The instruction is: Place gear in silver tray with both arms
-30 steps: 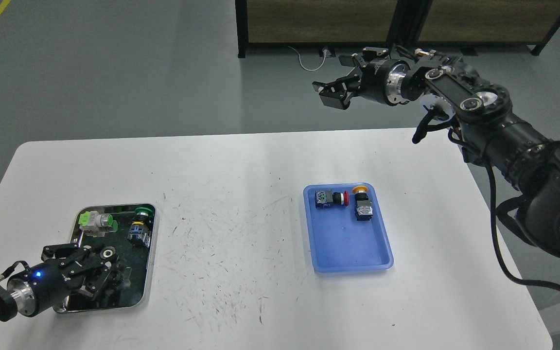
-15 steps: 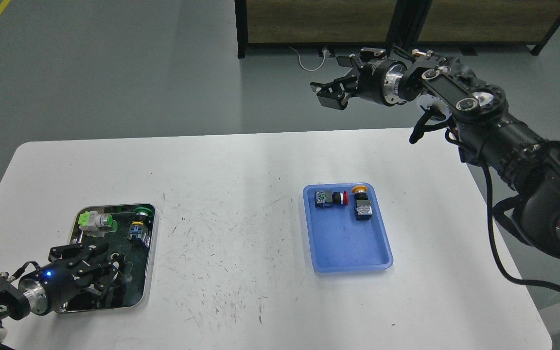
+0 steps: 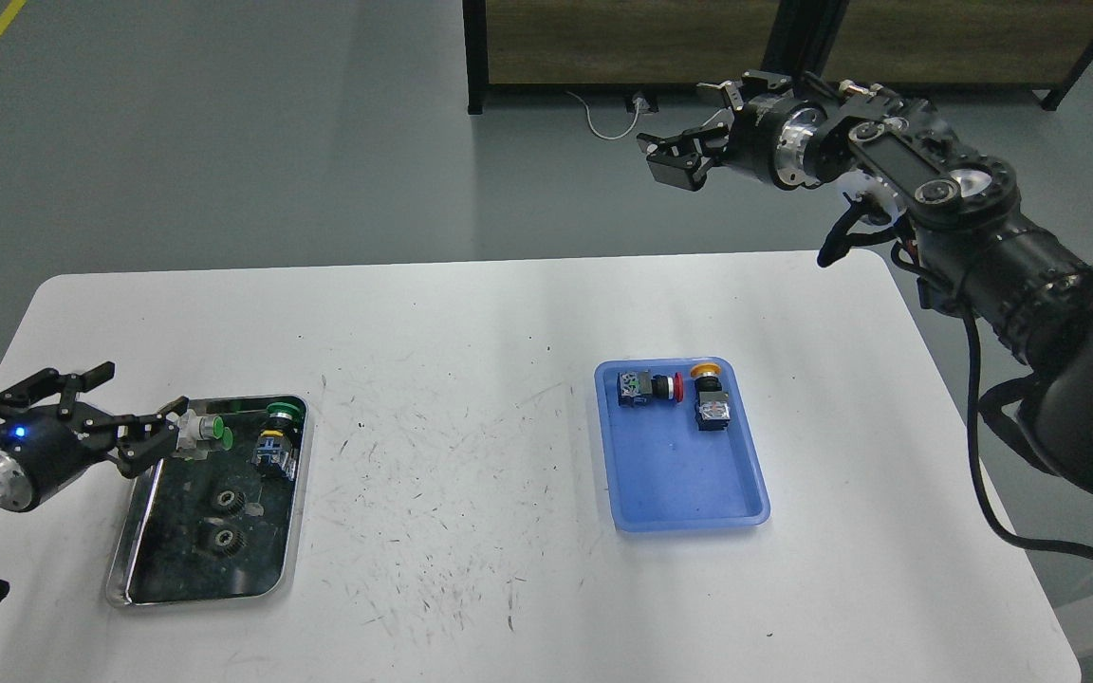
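Observation:
The silver tray [image 3: 286, 569] lies at the table's front left. Two dark gears [image 3: 224, 500] [image 3: 222, 539] lie on its dark bottom. A white and green push-button [image 3: 203, 431] and a green-capped button unit [image 3: 276, 438] lie at its far end. My left gripper [image 3: 124, 408] is open and empty, raised above the tray's far left corner. My right gripper [image 3: 681, 161] is open and empty, held high beyond the table's far edge.
A blue plastic tray [image 3: 689, 489] at centre right holds a red-capped button unit [image 3: 646, 387] and a yellow-capped one [image 3: 708, 396]. The white table [image 3: 471, 455] is scuffed in the middle. A dark-framed cabinet [image 3: 622, 43] stands on the floor behind.
My left gripper has lifted out of the silver tray and drawn back to the left, uncovering two gears on the tray's bottom. My right gripper has shifted slightly right.

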